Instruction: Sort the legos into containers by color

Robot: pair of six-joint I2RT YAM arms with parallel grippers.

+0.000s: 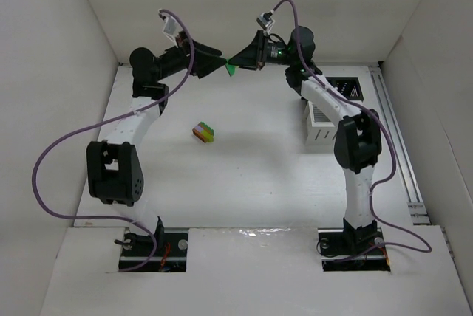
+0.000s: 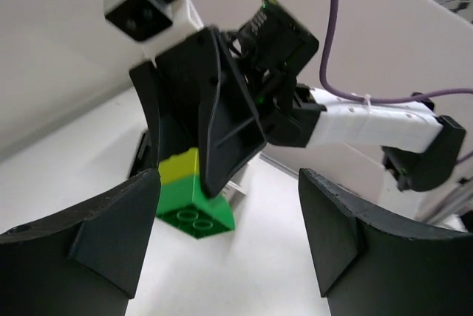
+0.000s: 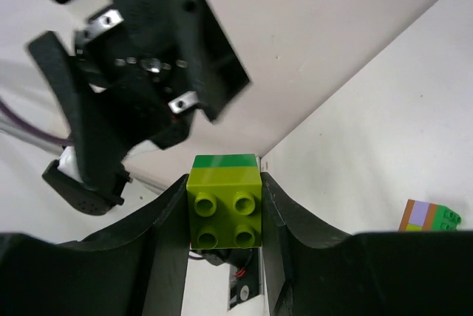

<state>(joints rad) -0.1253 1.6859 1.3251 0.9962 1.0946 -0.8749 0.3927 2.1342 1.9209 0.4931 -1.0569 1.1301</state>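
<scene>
Lime-green pair [image 3: 224, 209] is clamped in right claw [image 3: 224, 183], raised at 12 o'clock above surface [image 1: 244, 176]. Left claw [image 2: 229, 209] is spread wide, facing its green end, presumably for pulling apart. Mixed stack [image 1: 204, 132] lies at centre; bins [image 1: 321, 120] at 3 o'clock.

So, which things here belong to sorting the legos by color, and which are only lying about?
Job: lime-and-green brick pair, held in the right gripper; multicoloured stack; white bin; black bin; left gripper, open.
Lying about: purple cables; side rail.
</scene>
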